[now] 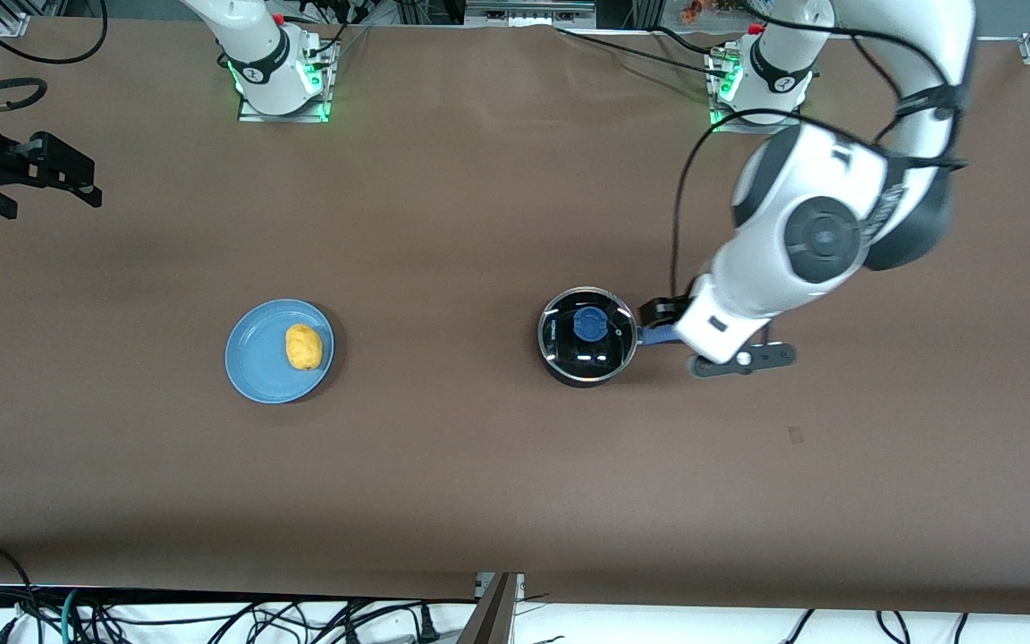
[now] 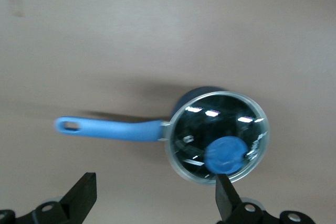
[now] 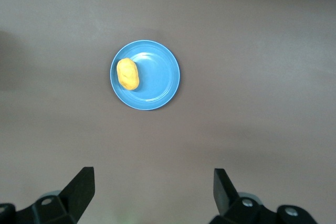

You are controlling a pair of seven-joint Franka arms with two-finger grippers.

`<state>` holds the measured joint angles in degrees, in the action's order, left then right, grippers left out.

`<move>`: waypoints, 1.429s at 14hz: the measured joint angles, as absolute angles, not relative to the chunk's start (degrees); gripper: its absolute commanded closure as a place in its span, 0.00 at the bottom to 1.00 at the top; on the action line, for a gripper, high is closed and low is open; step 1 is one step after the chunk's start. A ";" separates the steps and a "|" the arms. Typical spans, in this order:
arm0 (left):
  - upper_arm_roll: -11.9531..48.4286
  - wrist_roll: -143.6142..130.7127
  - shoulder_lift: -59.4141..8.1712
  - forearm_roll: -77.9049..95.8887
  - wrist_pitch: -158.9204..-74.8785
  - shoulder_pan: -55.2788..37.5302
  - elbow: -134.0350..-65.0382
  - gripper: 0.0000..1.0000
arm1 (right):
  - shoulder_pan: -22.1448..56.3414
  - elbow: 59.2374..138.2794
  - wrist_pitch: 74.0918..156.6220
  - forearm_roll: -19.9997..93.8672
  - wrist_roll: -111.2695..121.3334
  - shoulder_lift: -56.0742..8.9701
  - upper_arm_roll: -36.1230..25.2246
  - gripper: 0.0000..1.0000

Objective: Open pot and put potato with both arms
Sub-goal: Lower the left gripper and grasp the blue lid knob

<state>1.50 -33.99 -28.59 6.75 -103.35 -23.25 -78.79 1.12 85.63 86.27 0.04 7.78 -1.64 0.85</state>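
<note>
Lid removal is the step in hand, not yet done: front view shows the pot [image 1: 587, 337] with lid on, my left pincer [image 1: 658, 315] over its handle [image 1: 655, 336]; potato [image 1: 304, 346] sits on the plate [image 1: 257, 362] toward the right arm's end of the table [image 1: 479, 465].

Left wrist view: fingers [image 2: 227, 196] spread; knob [image 2: 226, 153] near one fingertip. I'd say next I centre on the knob.

Right wrist view: right pincer [image 3: 152, 195] spread, waiting over table.

No legible writing.

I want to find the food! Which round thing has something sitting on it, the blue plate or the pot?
The blue plate: the potato lies on it. The pot wears its glass lid, and nothing shows inside.
</note>
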 measured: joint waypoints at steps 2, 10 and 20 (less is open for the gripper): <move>1.49 -37.40 -29.68 6.75 -107.02 -25.97 -79.43 0.00 | 1.12 85.63 86.31 0.04 7.78 -1.64 0.85 0.00; 1.79 -41.96 -34.77 1.28 -115.81 -30.48 -81.13 0.00 | 1.11 85.63 86.35 0.04 7.78 -1.64 0.85 0.01; 4.09 -42.35 -35.52 -3.36 -124.75 -31.37 -89.50 0.11 | 1.10 85.63 86.35 0.04 7.78 -1.65 0.84 0.01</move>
